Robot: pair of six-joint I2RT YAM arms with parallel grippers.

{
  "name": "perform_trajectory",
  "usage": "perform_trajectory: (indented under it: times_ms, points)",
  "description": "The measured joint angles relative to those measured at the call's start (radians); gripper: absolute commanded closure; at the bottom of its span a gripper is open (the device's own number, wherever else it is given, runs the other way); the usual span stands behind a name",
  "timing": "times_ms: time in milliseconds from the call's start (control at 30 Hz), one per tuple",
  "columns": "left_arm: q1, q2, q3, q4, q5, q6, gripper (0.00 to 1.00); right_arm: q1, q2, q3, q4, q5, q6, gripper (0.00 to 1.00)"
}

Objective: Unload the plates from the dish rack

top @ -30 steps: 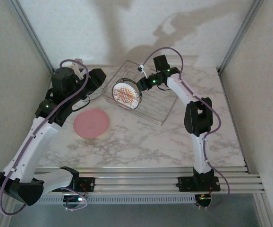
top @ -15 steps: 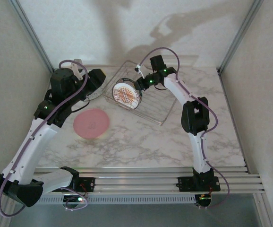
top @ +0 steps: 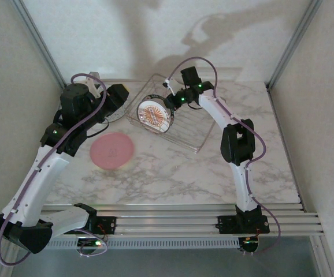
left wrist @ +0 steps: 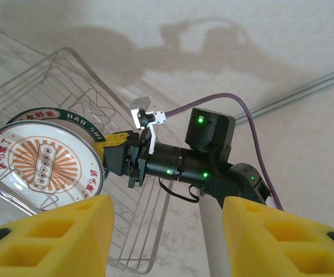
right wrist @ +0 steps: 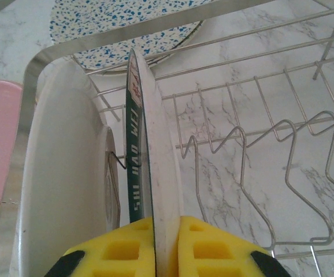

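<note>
Right wrist: clamped right gripper (right wrist: 166,238) edge-on over upright green-rimmed plate (right wrist: 155,144) for lifting off dish rack (right wrist: 23,150); held left gripper (left wrist: 164,232) half-open, empty.

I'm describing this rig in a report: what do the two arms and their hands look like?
The left arm and right arm look alike: white links, black joint housings with small green lights, and a purple cable looping alongside. The left hand and right hand each have two blocky yellow fingers with square recesses.
</note>
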Motion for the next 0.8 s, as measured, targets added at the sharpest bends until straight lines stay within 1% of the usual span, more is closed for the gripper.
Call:
perform_trajectory:
  times_ms: [200,433,800]
  points:
    - [0.000,-0.006,0.000,0.001,0.000,0.000,0.47,0.028,-0.022,-0.008,0.006,0.096,-0.011,1.00]
    - [0.000,-0.006,-0.003,0.006,0.000,0.000,0.47,0.055,-0.107,-0.079,0.044,0.228,-0.036,1.00]
    - [-0.004,-0.002,-0.016,0.027,0.001,-0.001,0.47,0.052,-0.252,-0.093,0.065,0.332,-0.064,1.00]
